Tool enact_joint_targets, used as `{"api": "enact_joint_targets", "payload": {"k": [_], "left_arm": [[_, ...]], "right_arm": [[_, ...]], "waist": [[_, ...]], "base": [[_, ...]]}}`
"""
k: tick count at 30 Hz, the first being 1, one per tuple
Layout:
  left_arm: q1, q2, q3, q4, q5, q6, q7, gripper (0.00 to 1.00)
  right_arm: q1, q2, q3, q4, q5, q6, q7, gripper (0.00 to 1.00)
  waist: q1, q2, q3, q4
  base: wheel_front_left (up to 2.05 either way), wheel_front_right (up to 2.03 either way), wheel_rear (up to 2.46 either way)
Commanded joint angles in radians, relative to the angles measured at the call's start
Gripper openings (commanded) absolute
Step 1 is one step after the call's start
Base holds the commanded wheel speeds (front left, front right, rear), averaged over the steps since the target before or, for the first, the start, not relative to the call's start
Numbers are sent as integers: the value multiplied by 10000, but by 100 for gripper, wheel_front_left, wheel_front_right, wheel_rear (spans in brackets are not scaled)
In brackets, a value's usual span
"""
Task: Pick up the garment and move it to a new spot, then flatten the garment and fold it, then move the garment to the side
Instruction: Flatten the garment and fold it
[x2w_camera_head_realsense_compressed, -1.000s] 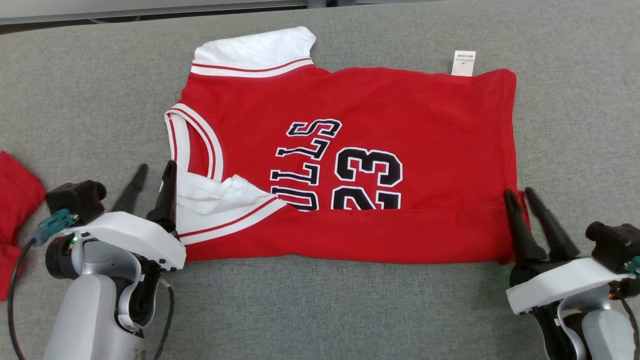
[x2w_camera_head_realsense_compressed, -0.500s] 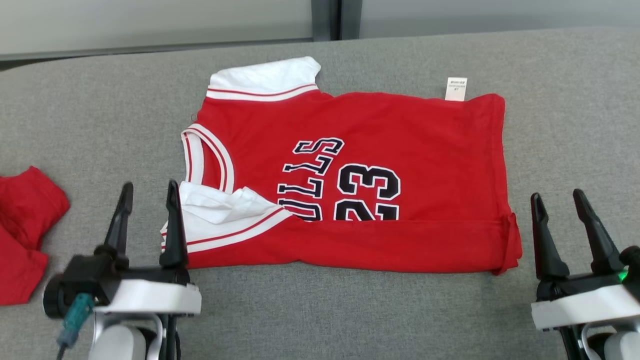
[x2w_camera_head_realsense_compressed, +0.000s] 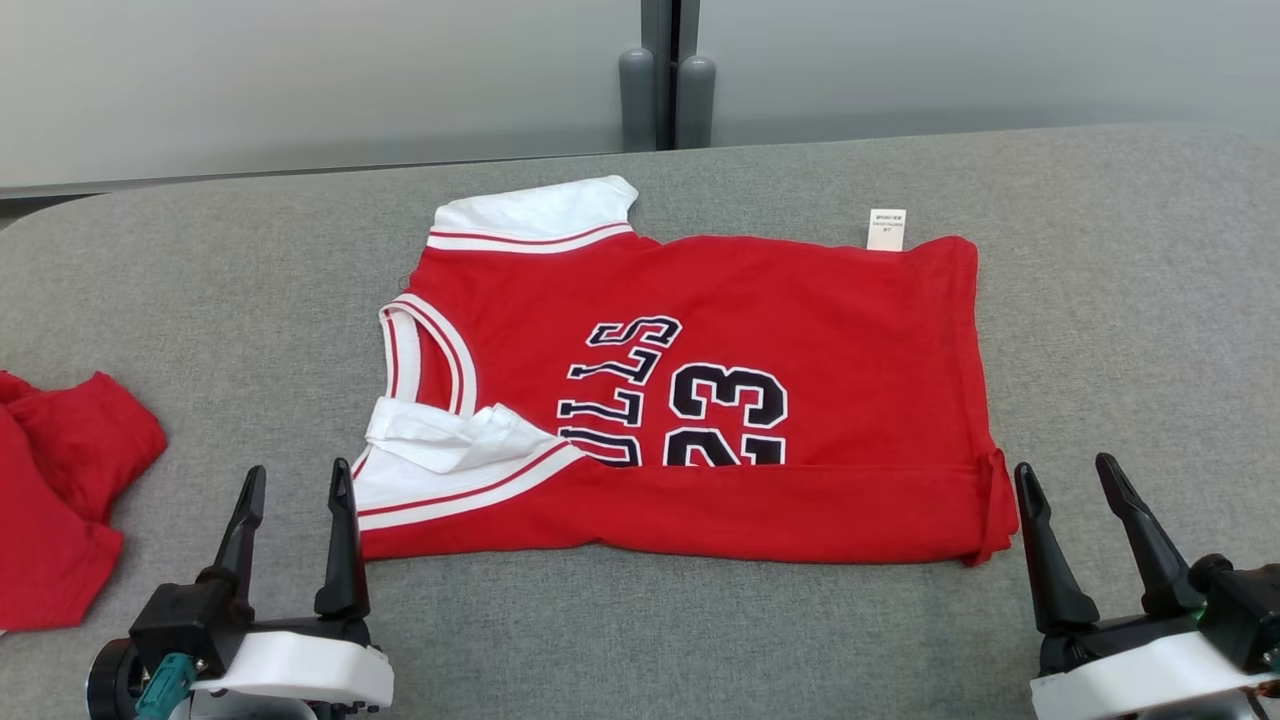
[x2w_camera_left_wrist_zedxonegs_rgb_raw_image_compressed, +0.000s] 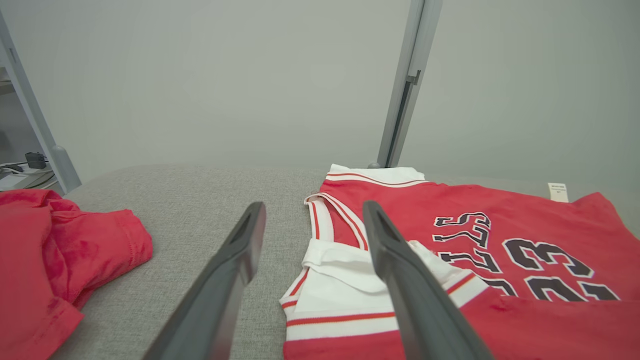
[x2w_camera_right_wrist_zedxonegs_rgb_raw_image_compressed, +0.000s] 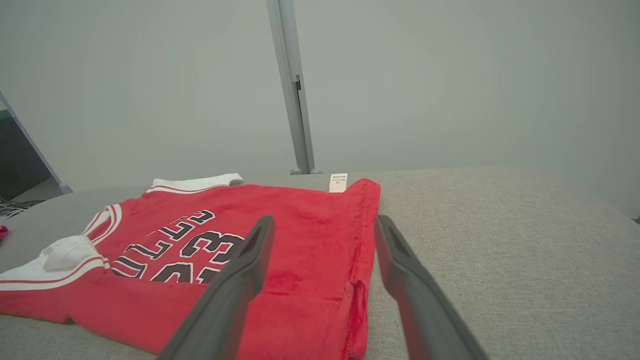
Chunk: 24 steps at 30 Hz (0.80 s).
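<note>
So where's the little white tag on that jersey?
In the head view the white tag sticks out from the far edge of the red jersey, near its right corner.

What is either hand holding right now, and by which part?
Nothing. The left hand and right hand both stand open, the jersey lying free between them.

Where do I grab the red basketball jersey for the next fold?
Probably pinch the red basketball jersey at its two near corners, coming from the robot's side: the folded near edge lies straight, with left gripper and right gripper open beside them.
</note>
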Motion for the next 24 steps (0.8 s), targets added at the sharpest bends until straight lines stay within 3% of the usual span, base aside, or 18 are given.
{"api": "enact_joint_targets", "payload": {"k": [1,14,24], "left_arm": [[-62,72,39,23,-58,39,11,100],[-385,151,-149,670,-297,-143,461,100],[-1191,-60,-296,2983,-1070,-656,578,100]], "right_arm": [[14,-17,32,-12,112,-3,50,100],[-112,-9,63,211,151,-3,103,100],[-382,110,176,2073,342,-3,-4,100]], "waist": [[0,-1,-5,-8],[0,-1,231,-57],[0,-1,1092,63]], "base": [[0,0,0],[0,0,0],[0,0,0]]}}
